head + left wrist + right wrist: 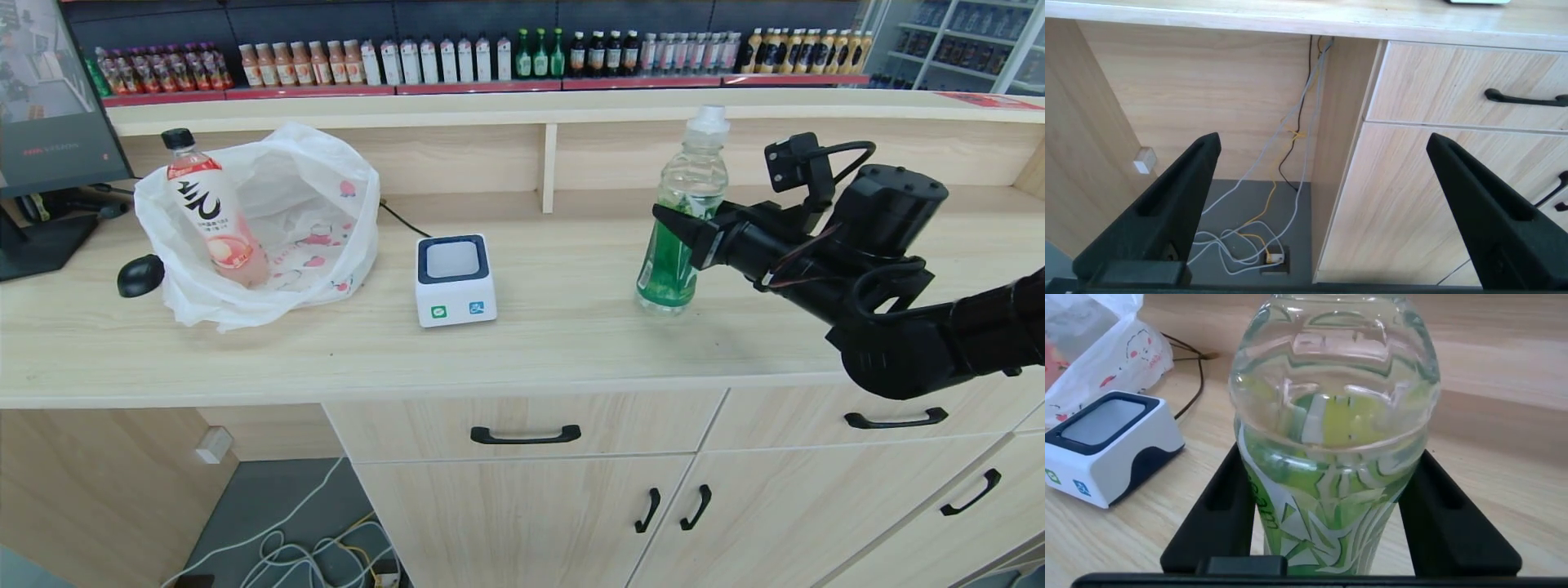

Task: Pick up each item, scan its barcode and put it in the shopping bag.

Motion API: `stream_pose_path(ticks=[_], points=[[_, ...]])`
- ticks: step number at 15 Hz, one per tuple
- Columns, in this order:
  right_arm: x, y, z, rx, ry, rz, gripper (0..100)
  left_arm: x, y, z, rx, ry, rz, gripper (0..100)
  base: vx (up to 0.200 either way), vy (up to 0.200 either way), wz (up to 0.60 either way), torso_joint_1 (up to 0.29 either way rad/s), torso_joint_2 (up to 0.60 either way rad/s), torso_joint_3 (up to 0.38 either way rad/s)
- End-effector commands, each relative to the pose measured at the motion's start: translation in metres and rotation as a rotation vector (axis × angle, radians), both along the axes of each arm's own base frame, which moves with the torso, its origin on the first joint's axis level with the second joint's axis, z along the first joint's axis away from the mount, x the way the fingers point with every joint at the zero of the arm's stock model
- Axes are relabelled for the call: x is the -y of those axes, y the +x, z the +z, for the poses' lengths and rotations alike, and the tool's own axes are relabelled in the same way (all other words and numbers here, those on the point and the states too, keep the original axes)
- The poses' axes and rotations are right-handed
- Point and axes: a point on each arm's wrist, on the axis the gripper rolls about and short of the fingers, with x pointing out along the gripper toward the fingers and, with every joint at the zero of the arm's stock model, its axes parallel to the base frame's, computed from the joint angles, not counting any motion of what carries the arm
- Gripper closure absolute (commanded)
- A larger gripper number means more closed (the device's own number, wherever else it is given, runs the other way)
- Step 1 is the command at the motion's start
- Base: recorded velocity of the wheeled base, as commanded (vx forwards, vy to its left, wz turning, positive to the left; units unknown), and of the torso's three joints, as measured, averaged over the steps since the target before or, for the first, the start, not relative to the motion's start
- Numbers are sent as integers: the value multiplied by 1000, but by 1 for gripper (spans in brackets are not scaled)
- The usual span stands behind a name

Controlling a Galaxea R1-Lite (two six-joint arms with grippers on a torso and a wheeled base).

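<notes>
Bright, even light; soft shadows

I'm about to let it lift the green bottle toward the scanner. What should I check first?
1. Right gripper straddles the green bottle, fingers against both sides: ok.
2. Green bottle upright on the counter: ok.
3. Scanner window faces up, uncovered: ok.
4. Left gripper open, down below the counter edge, out of the way: ok.
5. Shopping bag mouth open, pink bottle already inside: ok.
6. Which side of the label carries the barcode: cannot tell.
</notes>
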Motion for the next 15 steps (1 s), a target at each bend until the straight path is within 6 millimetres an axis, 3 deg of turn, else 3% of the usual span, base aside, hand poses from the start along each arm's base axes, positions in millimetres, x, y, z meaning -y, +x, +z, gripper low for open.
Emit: stream_pose_path(ticks=[1, 8, 15], points=[[-2, -7, 11, 30, 7, 8, 100, 0, 0, 0, 0, 0, 0, 0, 0, 0, 0, 0, 0, 0], [-3, -27, 32, 106, -18, 10, 100, 0, 0, 0, 0, 0, 0, 0, 0, 0, 0, 0, 0, 0], [11, -74, 46, 162, -78, -15, 100, 0, 0, 0, 0, 0, 0, 0, 0, 0, 0, 0, 0, 0]])
